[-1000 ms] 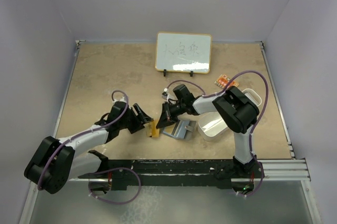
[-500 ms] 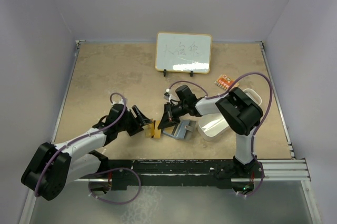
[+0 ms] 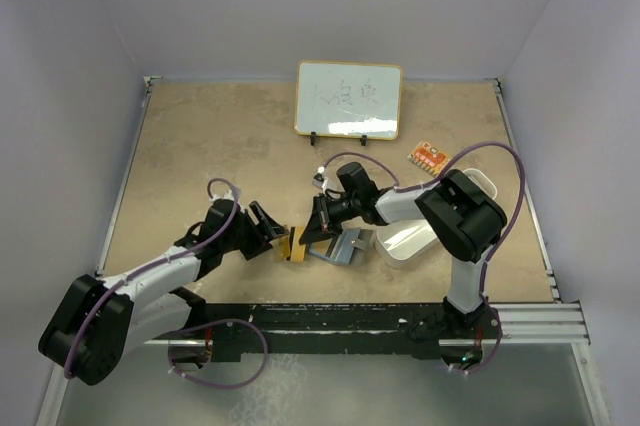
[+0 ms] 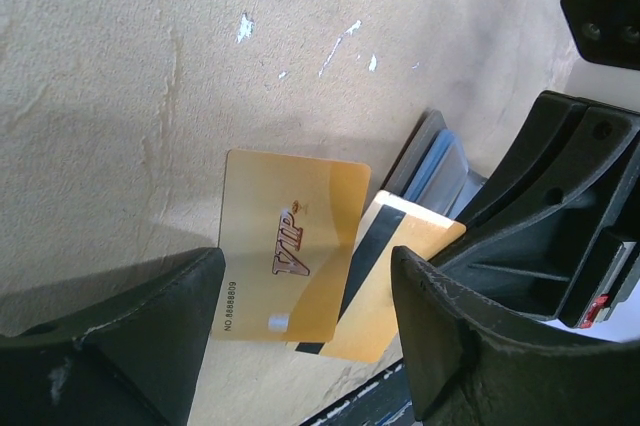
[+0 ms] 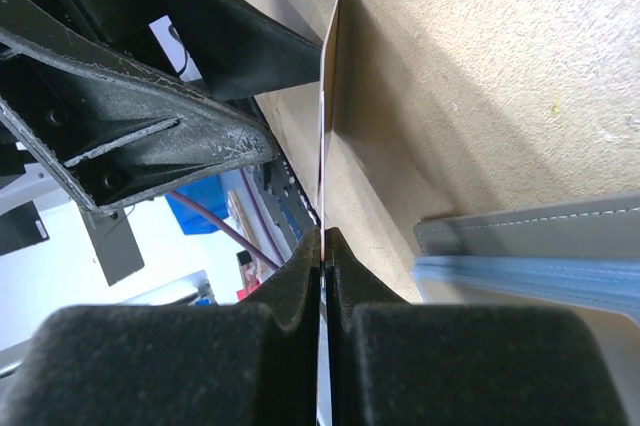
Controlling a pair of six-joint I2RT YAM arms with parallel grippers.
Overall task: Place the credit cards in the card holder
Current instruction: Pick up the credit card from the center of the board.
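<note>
One thin orange-gold plastic rectangle, the VIP card (image 4: pixel 290 246), bore "VIP" in dark red slanted letters, with "NO.88888809" printed along its long edge. A second orange-gold rectangle crossed by a black magnetic band, the striped card (image 4: pixel 385 281), carried no writing that could be read. The white-faced, wood-framed whiteboard (image 3: pixel 348 99) at the back of the mottled beige surface (image 3: pixel 200 146) showed faint handwritten strokes, too thin to read. The print on the small orange-red packet (image 3: pixel 426 155) near it was too small to make out.

Counted: three gold cards, one flat grey wallet (image 3: pixel 340 246), one oblong white tray (image 3: pixel 395 246), two arms.

The left pincer (image 4: pixel 308 266) stood open, its two black fingers spread to either side of the VIP card and touching neither card. The VIP card overlapped one corner of the striped card. The striped card's far end reached the black fingers of the right pincer (image 5: pixel 323 236). That pincer was closed on a thin card seen edge-on, whose far edge stood near the surface. Which of the gold cards it gripped could not be told from that view.

The grey wallet lay on the surface just beside the right pincer, between it and the white tray. The third gold card sat in the wallet, the wallet's light blue lining showing below the stitched grey rim. The other two gold cards were outside the wallet, just to its left.
</note>
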